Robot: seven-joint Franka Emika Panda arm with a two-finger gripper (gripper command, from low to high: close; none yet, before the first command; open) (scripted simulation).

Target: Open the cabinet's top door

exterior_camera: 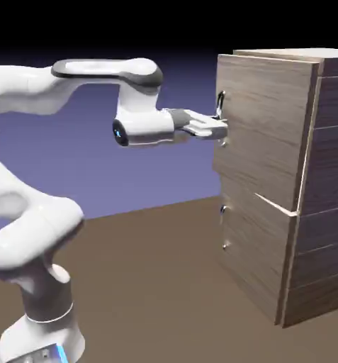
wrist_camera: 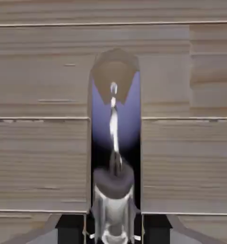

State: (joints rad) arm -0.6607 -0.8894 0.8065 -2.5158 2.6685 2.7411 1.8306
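Cabinet (exterior_camera: 271,184): tall wood-grain box at the exterior view's right, standing on the brown tabletop (exterior_camera: 157,269); paler front, darker banded side.
Top door (exterior_camera: 260,124): taller upper panel – looks slightly ajar, upper edge out of line w/ the cabinet top; inside not visible, contents can't be told.
Lower panel (exterior_camera: 253,248): shorter, below the top door; small handle (exterior_camera: 224,227) near its left edge; a pale diagonal seam parts the two panels at the corner.
Bar handle (exterior_camera: 220,117): slim metal bar, vertical on the exterior view's left edge of the top door; in the hand view shows as a shiny strip (wrist_camera: 113,128) running up the middle.
Tool (exterior_camera: 220,127): held level, pointing at the door front, right at the bar handle – jaws drawn in narrow around it, so closed on the bar handle.
Hand view: filled w/ wood grain on both sides; bar handle centred; dark finger tips (wrist_camera: 70,228) at the bottom edge, either side of the bar's base.
Arm (exterior_camera: 65,92): white, rises from lower left, bends over and reaches right to the cabinet.
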